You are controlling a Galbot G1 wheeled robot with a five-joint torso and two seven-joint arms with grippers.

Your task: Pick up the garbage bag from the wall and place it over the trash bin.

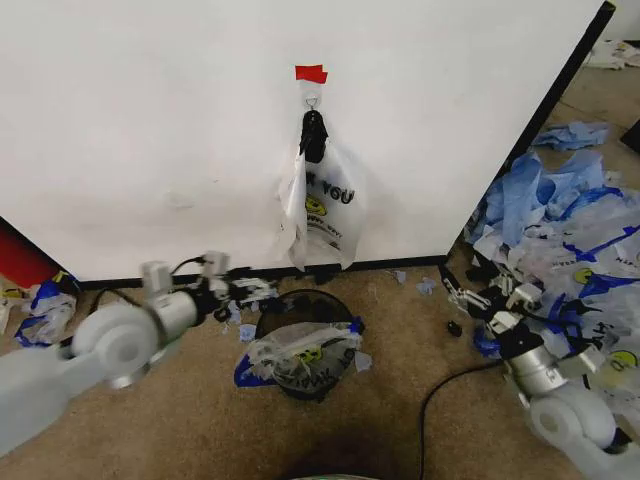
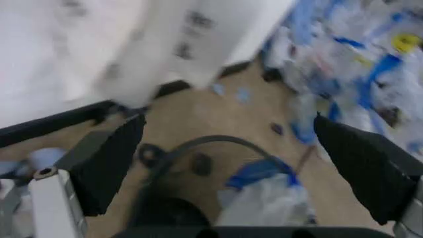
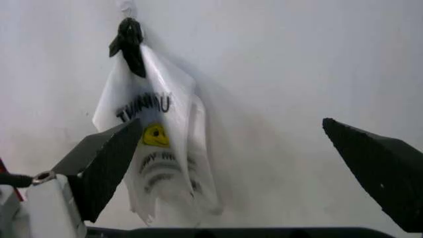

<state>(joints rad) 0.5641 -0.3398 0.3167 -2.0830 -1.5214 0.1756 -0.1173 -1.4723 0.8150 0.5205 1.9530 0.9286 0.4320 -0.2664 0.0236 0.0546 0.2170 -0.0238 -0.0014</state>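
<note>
The thin see-through plastic garbage bag [image 1: 325, 205] is hanging on the white wall [image 1: 150, 120]; both claws, left [image 1: 262, 291] and right [image 1: 455, 297], are gaping wide, holding nothing.

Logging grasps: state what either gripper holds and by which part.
Nothing is held. The left gripper and right gripper both have open, empty jaws; the garbage bag hangs from its hook on the wall.

Garbage bag [image 1: 328, 205]: black "YOU" legible; remaining lettering unreadable.
</note>
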